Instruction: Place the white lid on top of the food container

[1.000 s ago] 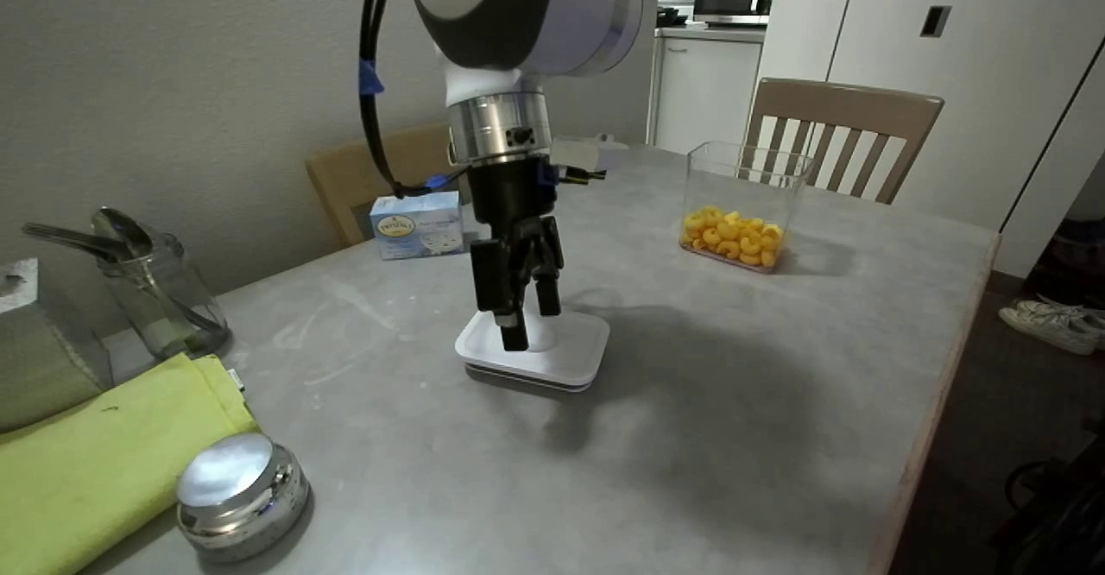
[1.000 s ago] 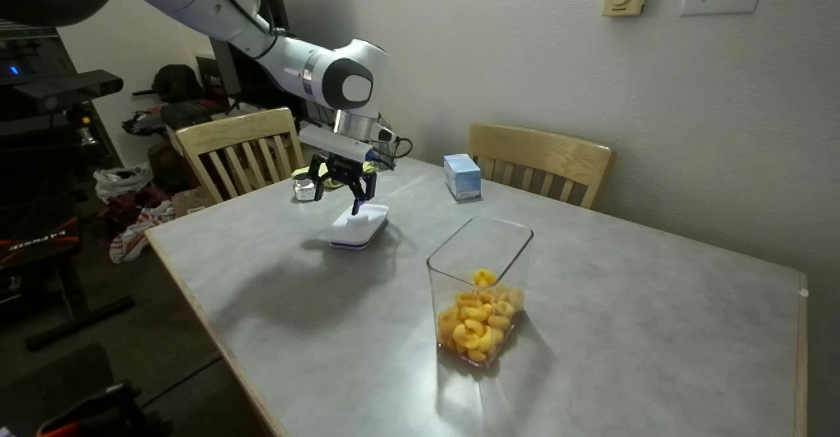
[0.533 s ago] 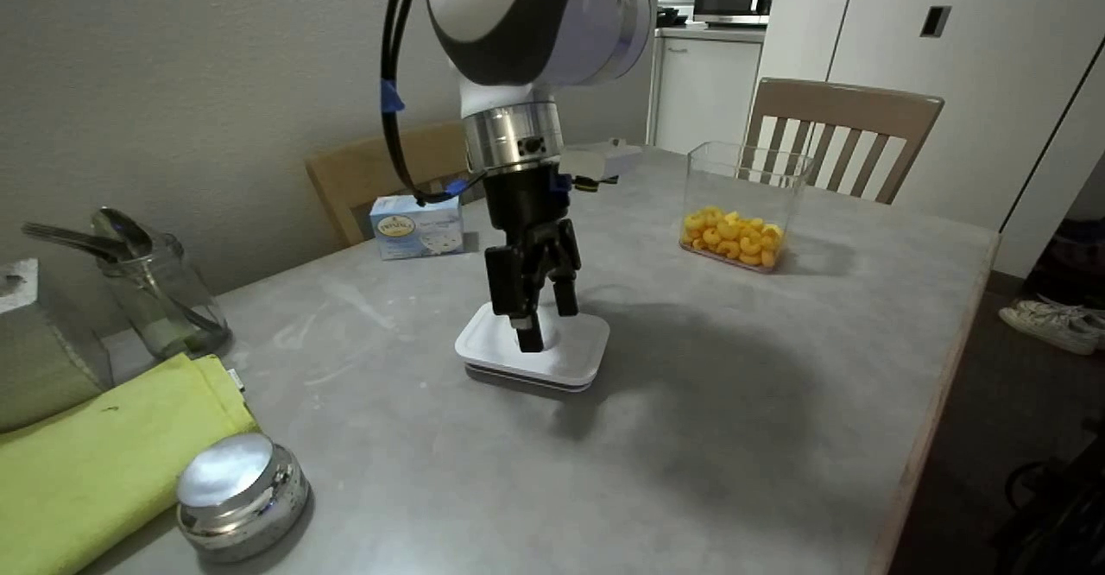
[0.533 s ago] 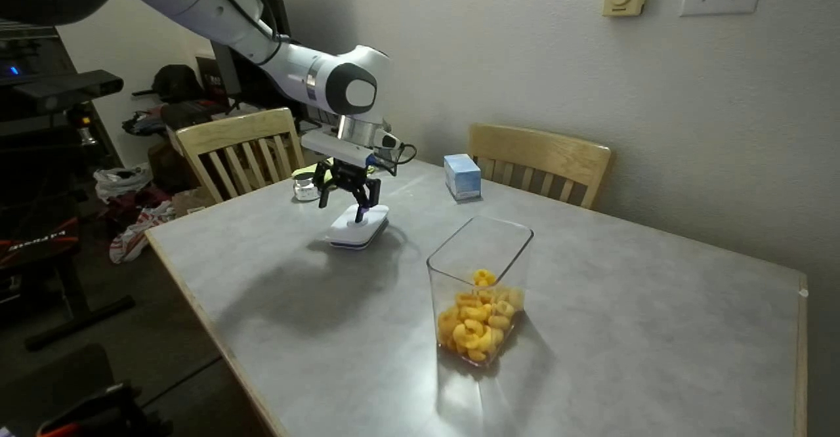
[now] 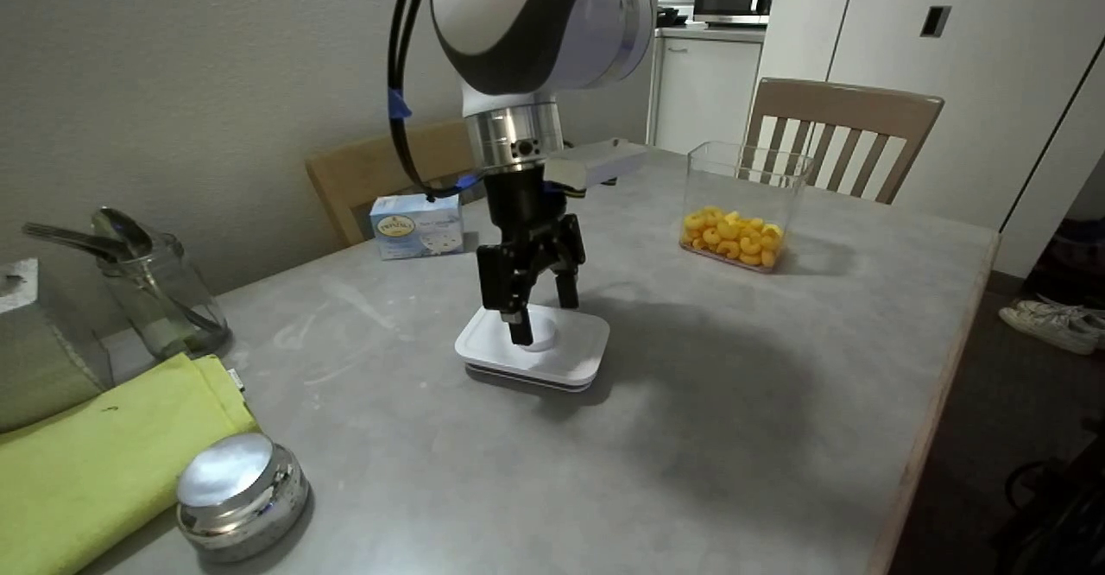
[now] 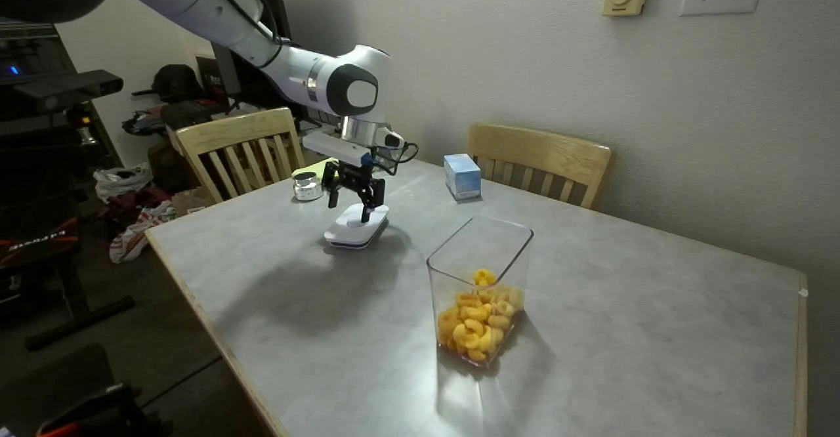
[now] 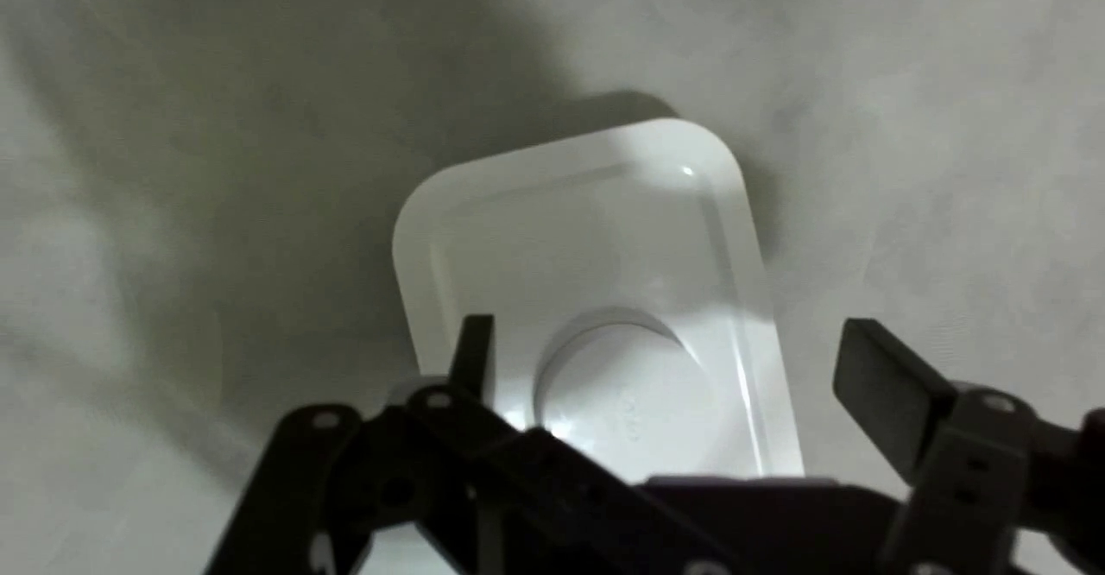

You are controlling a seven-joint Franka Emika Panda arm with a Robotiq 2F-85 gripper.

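Note:
The white lid [image 5: 570, 352] lies flat on the grey table, seen in all views, with a round raised knob [image 7: 634, 402] in its middle. Above it hangs my gripper [image 7: 671, 338], pointing down, its jaws wide apart and nothing gripped. In the wrist view, the left finger [image 7: 475, 350] is over the lid beside the knob, while the right finger [image 7: 889, 385] reaches past the lid's edge. Whether a fingertip touches the lid, I cannot tell. The food container [image 6: 453, 286], a tall clear open-topped tub with yellow-orange pieces at its bottom, stands upright apart from the lid in both exterior views.
A blue-and-white box [image 5: 419, 226] stands near the wall side. Toward the near left of that exterior view are a shiny round metal jar [image 5: 242, 497], a yellow cloth [image 5: 129, 454] and a glass jar with cutlery [image 5: 164, 299]. Wooden chairs [image 6: 541, 165] border the table.
My gripper has come down a little over the lid, shifted slightly to the right in both exterior views and turned a bit. Lid and container have stayed put.

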